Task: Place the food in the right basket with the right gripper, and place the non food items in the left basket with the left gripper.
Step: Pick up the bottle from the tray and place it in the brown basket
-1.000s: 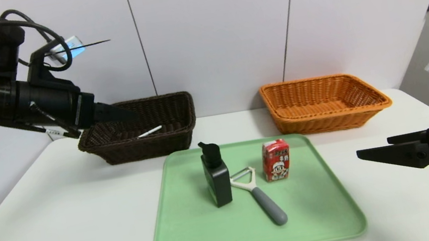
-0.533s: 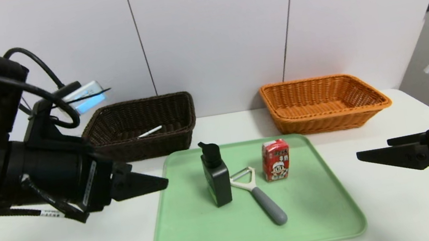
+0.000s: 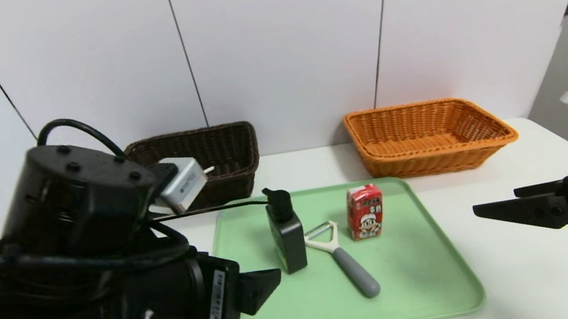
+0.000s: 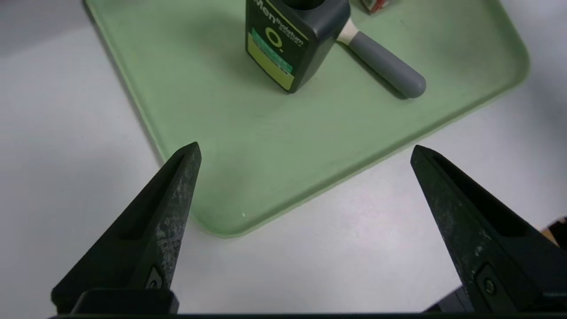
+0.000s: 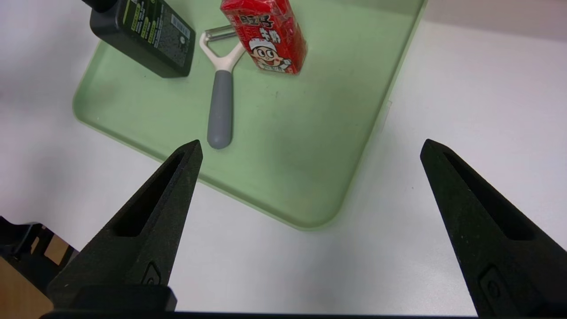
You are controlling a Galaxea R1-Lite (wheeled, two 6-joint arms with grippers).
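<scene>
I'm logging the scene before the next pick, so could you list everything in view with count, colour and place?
pump bottle: one, black with a green label, upright on the tray's left part.
peeler: one, white head and grey handle, lying flat on the tray between bottle and carton.
drink carton: one, red, upright on the tray's far right part.
tray: one, light green, centre of the table.
dark brown basket: one, far left, partly hidden by the left arm.
orange basket: one, far right, nothing seen in it.
table: one, white.
left hand: one, black, open, over the tray's near left corner.
right hand: one, black, open, right of the tray.
</scene>
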